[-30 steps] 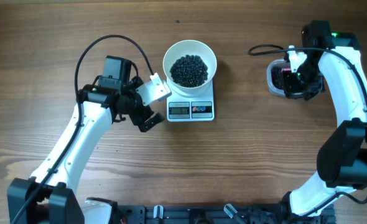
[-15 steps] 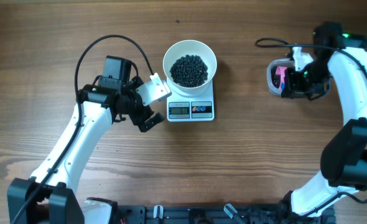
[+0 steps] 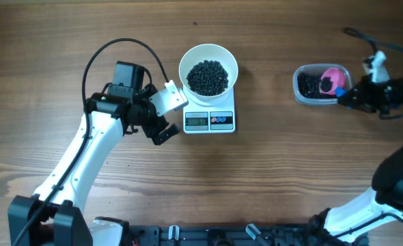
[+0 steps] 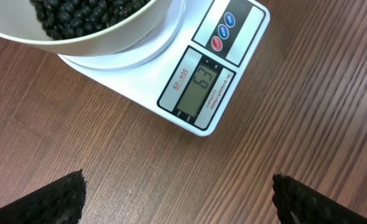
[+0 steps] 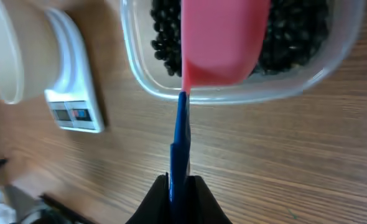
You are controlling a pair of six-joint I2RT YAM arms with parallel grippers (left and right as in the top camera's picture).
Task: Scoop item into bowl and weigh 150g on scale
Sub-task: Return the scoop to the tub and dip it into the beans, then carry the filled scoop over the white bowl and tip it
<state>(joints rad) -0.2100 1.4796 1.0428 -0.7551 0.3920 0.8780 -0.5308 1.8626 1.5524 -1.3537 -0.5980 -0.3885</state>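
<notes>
From overhead, the bowl [image 3: 186,60] is sitting on the scale [image 3: 210,121], holding a mound of black beans [image 3: 208,76]. The left gripper [image 3: 169,115] is hovering just beside the scale's left edge, spread wide and holding nothing. Far right, the right gripper [image 3: 352,96] is pinching the blue handle [image 3: 341,90] of a pink scoop [image 3: 332,80], whose head is sitting over a clear tub [image 3: 299,94] of more beans.

In the left wrist view, the fingertips [image 4: 56,199] are standing well apart above the bare table [image 4: 109,155], and the display [image 4: 201,85] appears to be reading 63, well under 150.

In the right wrist view, the jaws are pressing together on the handle, with the scoop's back covering the tub's middle. I can tell from overhead that the scoop is loaded.

The step in hand looks like refilling the scoop. Next, it is needing to lift level and cross to the bowl without spilling.
</notes>
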